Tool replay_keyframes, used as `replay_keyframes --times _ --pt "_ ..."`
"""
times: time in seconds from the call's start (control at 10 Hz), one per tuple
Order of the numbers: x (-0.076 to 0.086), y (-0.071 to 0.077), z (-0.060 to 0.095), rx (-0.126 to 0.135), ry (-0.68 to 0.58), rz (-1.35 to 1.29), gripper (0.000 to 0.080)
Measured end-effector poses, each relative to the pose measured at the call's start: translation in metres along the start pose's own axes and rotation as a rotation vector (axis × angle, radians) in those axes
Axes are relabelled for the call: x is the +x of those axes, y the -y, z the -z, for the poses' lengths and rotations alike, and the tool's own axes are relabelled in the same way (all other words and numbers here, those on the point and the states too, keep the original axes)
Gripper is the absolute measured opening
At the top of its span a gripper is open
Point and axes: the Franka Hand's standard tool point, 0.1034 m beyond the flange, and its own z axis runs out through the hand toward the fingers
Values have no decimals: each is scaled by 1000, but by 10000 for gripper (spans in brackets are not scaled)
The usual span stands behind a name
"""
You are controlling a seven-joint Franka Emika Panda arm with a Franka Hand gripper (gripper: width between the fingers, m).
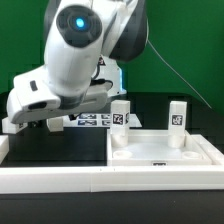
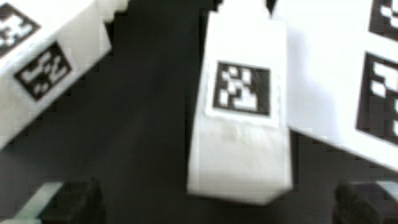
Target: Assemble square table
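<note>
The white square tabletop [image 1: 160, 152] lies at the exterior view's right with its raised rim up. Two white tagged legs stand upright on it, one at its far left corner [image 1: 120, 117] and one at its far right corner [image 1: 177, 115]. In the wrist view a third white leg [image 2: 240, 110] with a black-and-white tag lies flat on the black table. My gripper [image 2: 217, 205] is open, with one finger [image 2: 63, 200] on each side of the leg's near end and not touching it. In the exterior view the arm [image 1: 60, 80] hides the gripper.
The marker board [image 1: 90, 120] lies behind the arm. A long white border rail [image 1: 90, 180] runs along the front. In the wrist view, another white tagged piece [image 2: 45, 60] lies on one side of the leg and a white tagged surface [image 2: 365, 85] on the other.
</note>
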Motion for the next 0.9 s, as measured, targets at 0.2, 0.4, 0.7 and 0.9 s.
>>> replay_keyframes --times 0.2,0.4,0.7,0.9 --pt "-1 2 -5 -5 82 -7 649" --pt "3 3 -10 -8 113 -13 649" --pt "5 5 -10 -11 110 -11 528" --pt "5 6 -9 -13 111 -9 392"
